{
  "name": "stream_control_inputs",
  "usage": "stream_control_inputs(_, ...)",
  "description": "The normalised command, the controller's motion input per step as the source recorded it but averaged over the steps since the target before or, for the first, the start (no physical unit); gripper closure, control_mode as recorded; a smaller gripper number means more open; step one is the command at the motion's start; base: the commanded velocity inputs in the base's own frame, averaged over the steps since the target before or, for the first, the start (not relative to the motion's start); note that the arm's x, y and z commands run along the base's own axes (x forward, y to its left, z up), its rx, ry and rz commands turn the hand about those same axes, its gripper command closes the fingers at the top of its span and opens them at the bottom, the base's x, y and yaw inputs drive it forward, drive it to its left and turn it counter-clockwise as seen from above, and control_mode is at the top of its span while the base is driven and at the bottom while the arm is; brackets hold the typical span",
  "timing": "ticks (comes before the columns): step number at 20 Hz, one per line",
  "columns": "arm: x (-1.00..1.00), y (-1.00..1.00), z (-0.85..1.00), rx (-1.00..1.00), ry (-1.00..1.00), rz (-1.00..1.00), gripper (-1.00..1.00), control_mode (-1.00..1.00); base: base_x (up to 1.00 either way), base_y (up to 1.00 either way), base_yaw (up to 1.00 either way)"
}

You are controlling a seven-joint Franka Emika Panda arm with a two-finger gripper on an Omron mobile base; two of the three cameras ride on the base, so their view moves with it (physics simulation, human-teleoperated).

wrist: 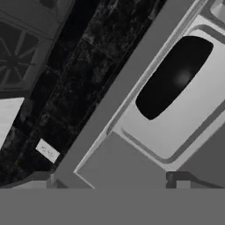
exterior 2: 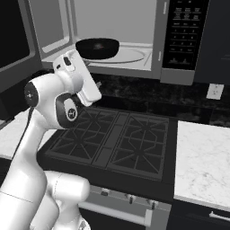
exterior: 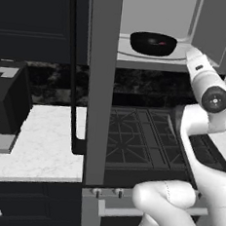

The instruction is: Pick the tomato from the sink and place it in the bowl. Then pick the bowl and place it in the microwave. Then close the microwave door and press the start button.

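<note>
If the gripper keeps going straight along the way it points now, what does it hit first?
Probably the inner right side wall of the grey-framed microwave, to the side of the shallow black bowl on the round turntable. The open gripper faces that wall in the hand view; depth is unclear, so treat this as likely.

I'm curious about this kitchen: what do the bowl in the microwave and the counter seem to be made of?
The bowl looks like glossy black ceramic or plastic, judging by a soft highlight on it. The counter looks like polished white marble with faint grey veins. Both are rendered, so this is only a guess.
</note>
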Motion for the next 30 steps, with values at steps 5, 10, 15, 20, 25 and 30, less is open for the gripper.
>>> stream_control_inputs(5, -0.15, -0.15, -0.38, -0.36, 0.05, -0.20, -1.00, -1.00, 0.00, 0.00, 0.00)
stream_control_inputs(10, -0.17, 0.00, -0.44, -0.40, 0.00, -0.09, -1.00, -1.00, 0.00, 0.00, 0.00)
stream_control_inputs(15, -0.31, 0.45, -0.40, -0.44, -0.01, -0.14, -1.00, -1.00, 0.00, 0.00, 0.00)
stream_control_inputs(20, -0.19, 0.65, -0.37, -0.39, 0.00, -0.15, -1.00, -1.00, 0.00, 0.00, 0.00)
stream_control_inputs(25, -0.02, 0.66, -0.22, -0.25, 0.03, -0.14, -1.00, -1.00, 0.00, 0.00, 0.00)
stream_control_inputs(30, 0.00, 0.43, -0.34, -0.17, 0.02, -0.12, -1.00, -1.00, 0.00, 0.00, 0.00)
